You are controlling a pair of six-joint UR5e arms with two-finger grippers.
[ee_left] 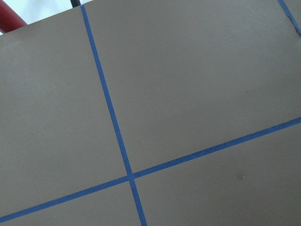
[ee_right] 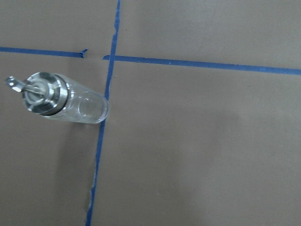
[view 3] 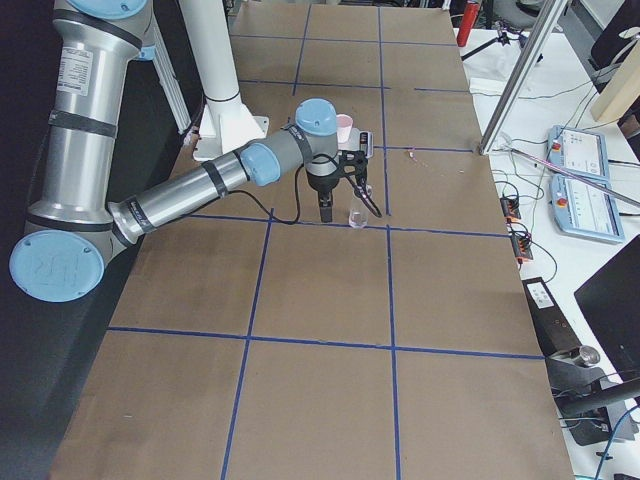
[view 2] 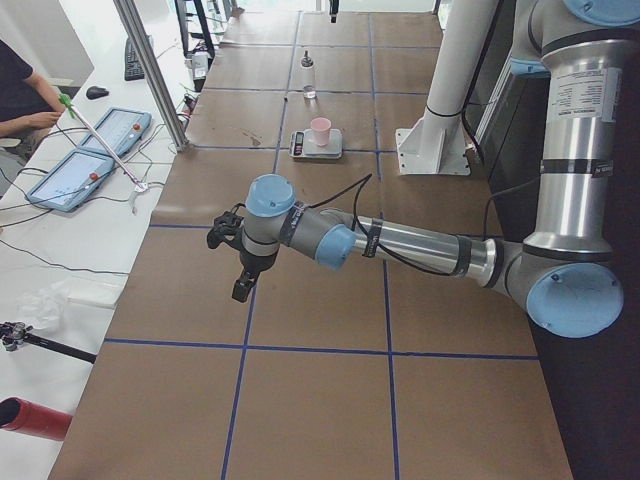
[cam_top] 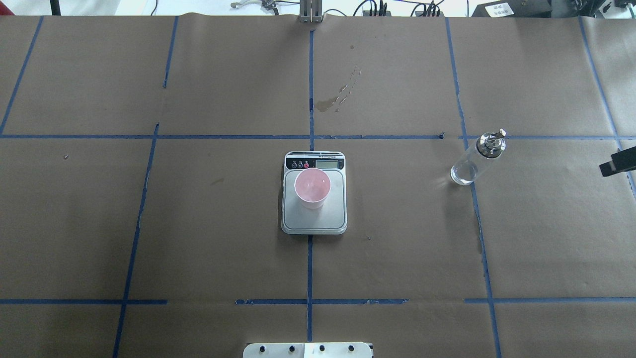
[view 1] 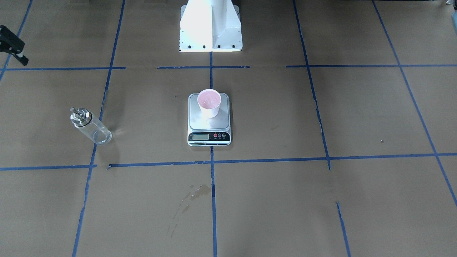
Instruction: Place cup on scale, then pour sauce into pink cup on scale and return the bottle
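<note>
The cup (view 1: 209, 102), white outside and pink inside, stands upright on the steel platform of the scale (view 1: 209, 125) at the table's middle; both also show in the overhead view, the cup (cam_top: 312, 188) on the scale (cam_top: 314, 219). The clear glass bottle (view 1: 90, 125) with its metal spout stands upright and free on the paper, also in the overhead view (cam_top: 474, 159) and the right wrist view (ee_right: 61, 98). My right gripper (view 1: 16, 48) shows only partly at the view's edge, apart from the bottle; I cannot tell if it is open. My left gripper (view 2: 235, 262) hovers over bare paper far from the scale; its state is unclear.
The brown paper carries blue tape lines and a dried stain (view 1: 198, 191) in front of the scale. The robot's white base (view 1: 210, 26) stands behind the scale. Tablets (view 2: 90, 150) and cables lie on the side bench, where a person sits.
</note>
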